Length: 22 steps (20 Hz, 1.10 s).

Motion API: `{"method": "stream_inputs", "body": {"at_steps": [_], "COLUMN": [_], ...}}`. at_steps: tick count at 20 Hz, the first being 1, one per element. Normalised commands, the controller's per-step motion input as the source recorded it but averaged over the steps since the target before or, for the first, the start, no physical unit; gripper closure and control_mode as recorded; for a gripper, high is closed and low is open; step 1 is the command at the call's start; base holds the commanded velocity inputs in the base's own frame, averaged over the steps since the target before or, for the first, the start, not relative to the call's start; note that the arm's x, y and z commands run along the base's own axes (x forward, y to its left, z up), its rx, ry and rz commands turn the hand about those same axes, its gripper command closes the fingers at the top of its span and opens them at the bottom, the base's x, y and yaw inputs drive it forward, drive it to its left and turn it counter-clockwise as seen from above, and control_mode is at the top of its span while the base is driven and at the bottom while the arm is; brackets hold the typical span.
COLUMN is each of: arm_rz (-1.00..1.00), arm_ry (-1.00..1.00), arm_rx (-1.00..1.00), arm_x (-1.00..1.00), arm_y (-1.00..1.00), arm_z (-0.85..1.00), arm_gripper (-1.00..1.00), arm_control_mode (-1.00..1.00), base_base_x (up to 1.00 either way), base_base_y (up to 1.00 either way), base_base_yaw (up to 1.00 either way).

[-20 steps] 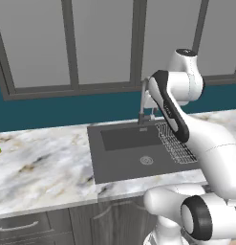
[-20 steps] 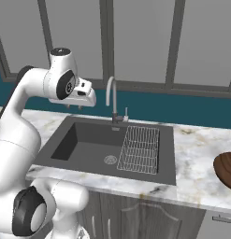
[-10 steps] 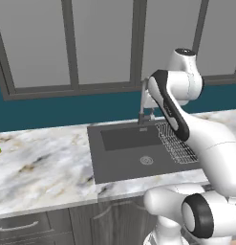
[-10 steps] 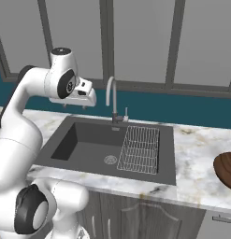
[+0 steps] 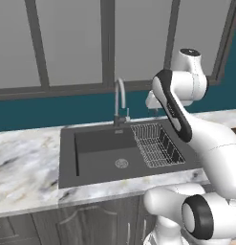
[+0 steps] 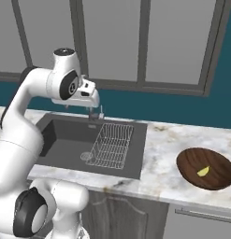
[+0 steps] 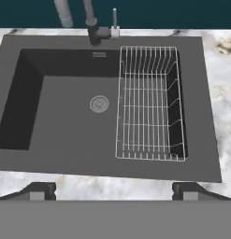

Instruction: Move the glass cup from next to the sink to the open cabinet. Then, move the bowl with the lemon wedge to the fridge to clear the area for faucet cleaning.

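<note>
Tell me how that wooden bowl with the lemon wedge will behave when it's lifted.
The bowl looks wide, shallow and rigid, so it probably won't flex, but a rim grip may let it tilt. The lemon wedge lies loose inside and could slide if tipped. Its smooth dark wood may be slightly slippery for the pincer.

The whole picture has shifted in both base views, so the cameras have moved with the base to the right along the surface (image 5: 24,167). The sink (image 5: 98,158) now sits further left in both views. In the right base view a dark wooden bowl (image 6: 206,169) with a lemon wedge (image 6: 203,171) in it has come fully into sight on the marble
</note>
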Motion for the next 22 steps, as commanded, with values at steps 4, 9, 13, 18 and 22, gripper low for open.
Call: {"method": "stream_inputs", "body": {"at_steps": [4,9,13,18,22], "arm_rz": [0.0,0.0,0.0,0.0,-0.03], "arm_ry": [0.0,0.0,0.0,0.0,0.0], "arm_rx": [0.0,0.0,0.0,0.0,0.02], "arm_x": [0.0,0.0,0.0,-0.09,-0.15], "arm_y": [0.0,0.0,0.0,-0.35,-0.4], "arm_z": [0.0,0.0,0.0,-0.09,-0.15], "arm_gripper": [-1.0,-1.0,-1.0,-1.0,-1.0], "arm_control_mode": [1.0,1.0,1.0,-1.0,-1.0], "base_base_x": [-0.05,-0.2,-0.22,-0.14,0.0], "base_base_y": [-1.0,-1.0,-1.0,-0.59,0.0], "base_base_yaw": [0.0,0.0,0.0,0.0,0.0]}}
